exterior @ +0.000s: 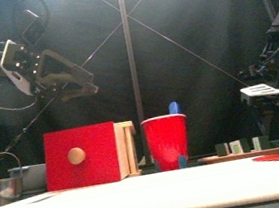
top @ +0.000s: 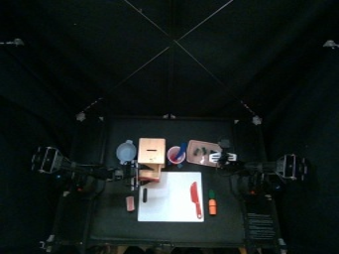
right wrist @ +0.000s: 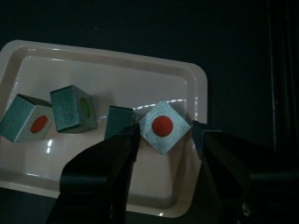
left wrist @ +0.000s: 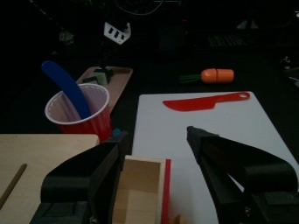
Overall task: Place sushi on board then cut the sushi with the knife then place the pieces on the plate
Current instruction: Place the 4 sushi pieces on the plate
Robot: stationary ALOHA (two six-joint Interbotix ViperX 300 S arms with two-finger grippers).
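A pink tray [right wrist: 176, 79] lies under my right gripper [right wrist: 166, 136], which is open around a sushi piece [right wrist: 165, 126] with a white face and red centre, still resting on the tray. Two other pieces [right wrist: 73, 109] lie on the tray, and beside that piece a dark green block shows. The white board [top: 172, 198] lies at the table's front with the red knife [top: 197, 198] flat on it. My left gripper [top: 143, 179] hangs open and empty over the board's left edge, next to the wooden box [top: 153, 152].
The red cup [top: 175, 155] with the blue knife [left wrist: 65, 83] stands between box and tray. An orange toy carrot [top: 212, 207] lies right of the board. The blue-grey bowl [top: 125, 152] sits left of the box.
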